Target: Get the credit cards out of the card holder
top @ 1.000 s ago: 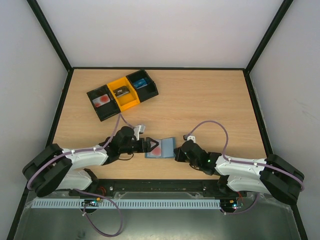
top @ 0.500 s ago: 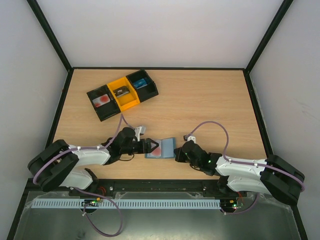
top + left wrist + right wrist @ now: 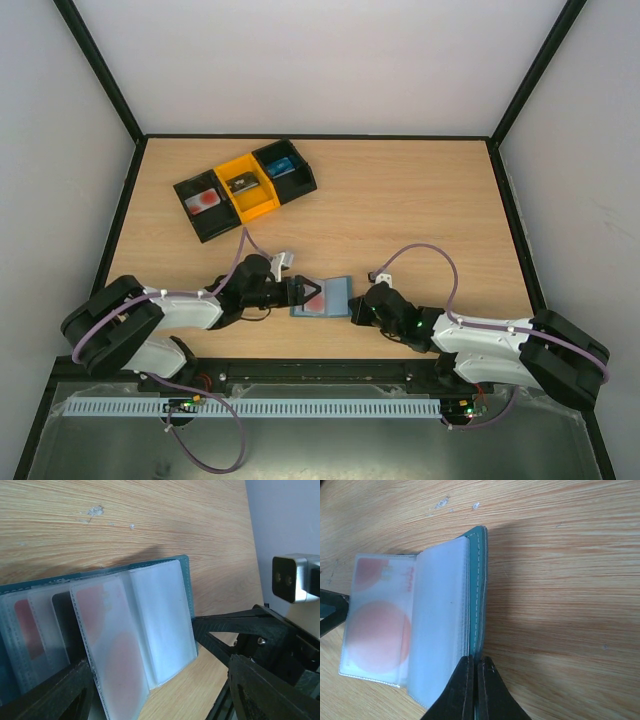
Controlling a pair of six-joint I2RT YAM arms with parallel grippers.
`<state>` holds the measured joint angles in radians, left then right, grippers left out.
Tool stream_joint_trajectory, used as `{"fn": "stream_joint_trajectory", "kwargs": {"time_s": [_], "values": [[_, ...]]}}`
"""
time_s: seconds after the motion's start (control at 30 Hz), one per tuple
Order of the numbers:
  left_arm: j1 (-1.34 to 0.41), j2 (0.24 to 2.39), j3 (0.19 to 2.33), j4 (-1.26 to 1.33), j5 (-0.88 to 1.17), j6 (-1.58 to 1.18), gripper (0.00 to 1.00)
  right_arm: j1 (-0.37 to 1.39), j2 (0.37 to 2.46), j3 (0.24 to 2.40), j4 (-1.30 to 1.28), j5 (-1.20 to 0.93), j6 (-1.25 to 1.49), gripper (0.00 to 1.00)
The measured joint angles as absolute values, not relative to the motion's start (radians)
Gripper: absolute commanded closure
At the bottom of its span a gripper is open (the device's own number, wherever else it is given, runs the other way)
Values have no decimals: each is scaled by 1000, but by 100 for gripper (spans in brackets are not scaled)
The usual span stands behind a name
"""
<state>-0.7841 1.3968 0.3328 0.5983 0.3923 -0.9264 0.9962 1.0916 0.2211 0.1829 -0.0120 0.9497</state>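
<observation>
— So, from above, where is the task's thing?

— The flat blue-grey folding card holder (image 3: pixel 322 298) lies open on the light wooden worktop (image 3: pixel 420 200). It is close to the near edge and about midway along it, between the two arms. The left gripper (image 3: pixel 299 292) meets its left side and the right gripper (image 3: pixel 353 308) its right side. A black-and-orange three-compartment plastic tray (image 3: pixel 262 207) stands toward the far left corner, well apart from the holder.

— And the left wrist view?

— Clear frosted plastic sleeves (image 3: pixel 160 615) fan out over the holder's teal cover. The thin flat credit cards (image 3: pixel 102 630) are inside them: reddish patches show through, and a dark card sits further back. The left fingers (image 3: pixel 55 697) stand wide apart, one just beside the sleeves' lower corner and the other off to the right, clamping nothing. The right gripper's black tip reaches the cover's edge.

— What does the right wrist view add?

— The right fingers (image 3: pixel 462 690) are pressed together, pinching the lower edge of the stitched teal cover. The sleeves spread to the left of that cover. The top one shows a card with round red patches. A black left fingertip shows at the frame's left edge, just beside that sleeve.
</observation>
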Motion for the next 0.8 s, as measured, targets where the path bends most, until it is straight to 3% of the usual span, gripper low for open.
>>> {"fn": "stream_joint_trajectory", "kwargs": {"time_s": [0.8], "values": [[-870, 1441, 349, 741, 451, -1026, 26, 996, 1126, 202, 252, -49, 950, 98]]}}
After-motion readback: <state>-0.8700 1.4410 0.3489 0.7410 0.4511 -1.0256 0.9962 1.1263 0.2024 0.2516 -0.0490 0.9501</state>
